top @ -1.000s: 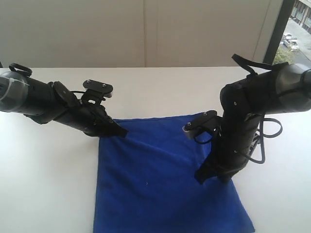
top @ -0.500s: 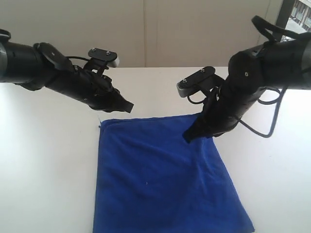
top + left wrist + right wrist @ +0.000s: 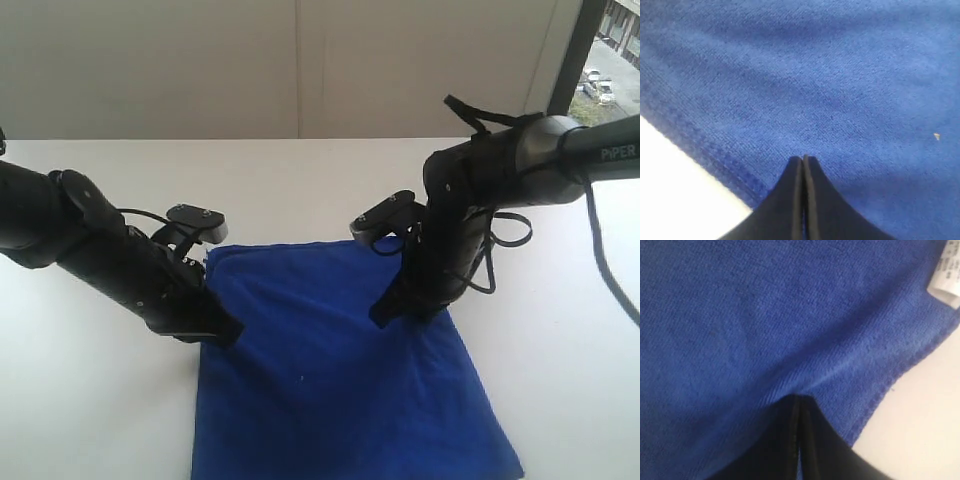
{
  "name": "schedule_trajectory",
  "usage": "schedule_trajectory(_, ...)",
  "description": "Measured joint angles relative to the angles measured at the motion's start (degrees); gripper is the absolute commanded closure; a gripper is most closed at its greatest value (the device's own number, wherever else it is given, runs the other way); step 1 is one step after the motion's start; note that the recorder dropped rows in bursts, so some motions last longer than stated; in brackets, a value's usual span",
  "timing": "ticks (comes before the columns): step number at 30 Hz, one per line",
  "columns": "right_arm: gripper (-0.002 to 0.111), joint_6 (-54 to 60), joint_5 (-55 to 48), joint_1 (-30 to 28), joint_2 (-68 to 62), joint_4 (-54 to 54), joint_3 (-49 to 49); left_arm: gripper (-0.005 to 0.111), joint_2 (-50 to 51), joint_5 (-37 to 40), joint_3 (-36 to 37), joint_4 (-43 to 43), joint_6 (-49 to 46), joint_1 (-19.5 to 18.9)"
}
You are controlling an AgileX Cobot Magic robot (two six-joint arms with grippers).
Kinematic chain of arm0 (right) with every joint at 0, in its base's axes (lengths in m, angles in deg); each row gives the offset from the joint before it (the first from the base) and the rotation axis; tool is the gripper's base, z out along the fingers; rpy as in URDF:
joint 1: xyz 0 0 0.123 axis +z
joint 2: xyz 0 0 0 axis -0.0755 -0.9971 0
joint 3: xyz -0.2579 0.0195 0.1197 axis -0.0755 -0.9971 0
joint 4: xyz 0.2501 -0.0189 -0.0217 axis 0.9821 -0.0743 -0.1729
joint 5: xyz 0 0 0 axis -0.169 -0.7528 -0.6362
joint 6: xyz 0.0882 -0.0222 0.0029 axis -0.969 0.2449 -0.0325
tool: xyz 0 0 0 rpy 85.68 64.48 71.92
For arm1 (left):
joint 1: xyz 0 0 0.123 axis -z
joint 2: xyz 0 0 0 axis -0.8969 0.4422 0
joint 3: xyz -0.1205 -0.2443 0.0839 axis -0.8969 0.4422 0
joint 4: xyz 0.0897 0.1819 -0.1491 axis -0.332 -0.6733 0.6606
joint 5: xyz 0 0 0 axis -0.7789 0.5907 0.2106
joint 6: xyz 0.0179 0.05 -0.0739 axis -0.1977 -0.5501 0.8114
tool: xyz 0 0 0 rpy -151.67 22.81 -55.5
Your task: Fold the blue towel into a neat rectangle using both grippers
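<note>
A white worktop [image 3: 300, 180] stands before a pale wall [image 3: 300, 60], with a window [image 3: 610, 60] at the far right showing parked cars outside. The blue towel [image 3: 330, 390] lies spread flat on the worktop, its near edge running out of the exterior view. There is a tiny pale speck [image 3: 301, 378] near its middle.

The left gripper [image 3: 228, 335] reaches down to the towel's left side. In the left wrist view its jaws are clenched tight together, tips on the plush just inside the stitched hem, with nothing visibly between them.

The right gripper [image 3: 382, 312] points down onto the towel's right part. Its jaws are also pressed shut, and a soft crease in the cloth runs up to the tips. Whether any cloth is nipped there cannot be told.

A small white tag [image 3: 946, 277] sits at the towel's hem near that gripper, its print too small to read. White lettering on the right arm [image 3: 560, 160] reads "PIPER".
</note>
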Motion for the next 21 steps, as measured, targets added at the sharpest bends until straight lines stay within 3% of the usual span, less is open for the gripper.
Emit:
schedule_trajectory(11, 0.108, -1.47, -4.89, 0.00, -0.12, -3.70, 0.34, 0.107, 0.00, -6.35, 0.87, 0.37, 0.00, 0.00)
schedule_trajectory(21, 0.108, -3.15, -6.91, 0.00, 0.14, -6.37, 0.34, 0.107, 0.00, -7.54, 0.87, 0.37, -0.06, 0.00)
